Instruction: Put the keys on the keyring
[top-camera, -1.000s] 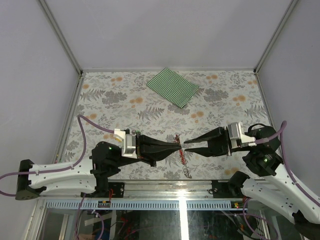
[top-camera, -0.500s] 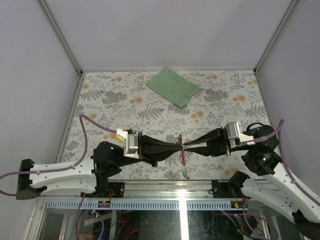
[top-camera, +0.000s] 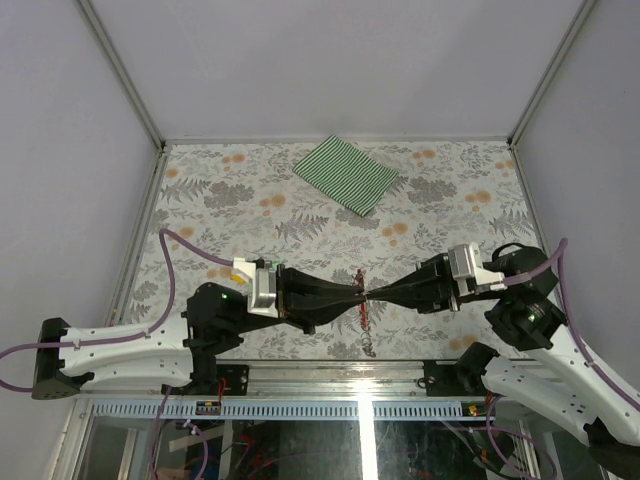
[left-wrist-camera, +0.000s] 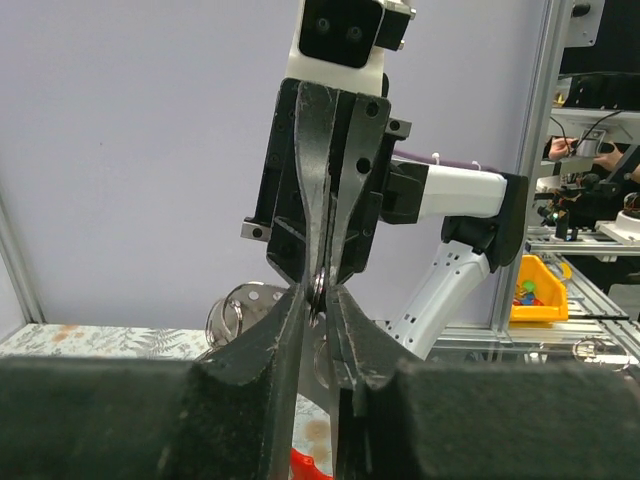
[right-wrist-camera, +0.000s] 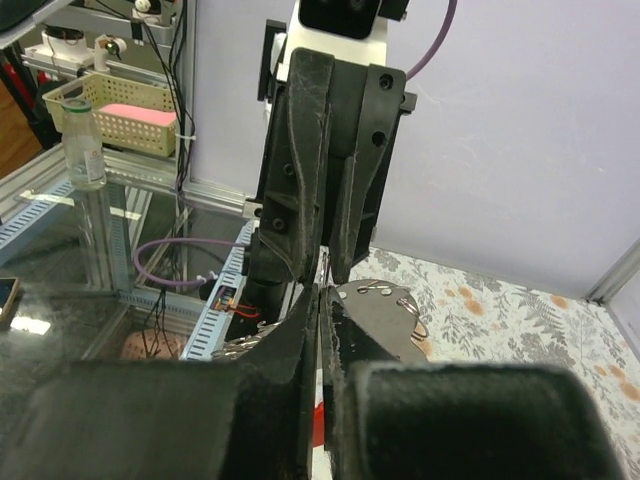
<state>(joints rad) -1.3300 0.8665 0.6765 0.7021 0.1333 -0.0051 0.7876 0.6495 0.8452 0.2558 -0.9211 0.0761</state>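
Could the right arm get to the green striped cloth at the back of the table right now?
Probably, though it's a long stretch. Nothing lies between the right gripper and the cloth, but its jaws look shut on the keyring, so it should let go first.

Top cam: bright, flat, diffuse light, only faint shadows on desk (top-camera: 230, 200). White glare stripe on glass panel (top-camera: 366, 440) at front. Wrist cams: left claw (left-wrist-camera: 318, 300) and right claw (right-wrist-camera: 320, 295) blurred up close, backgrounds sharper. Right wrist's left side dim.
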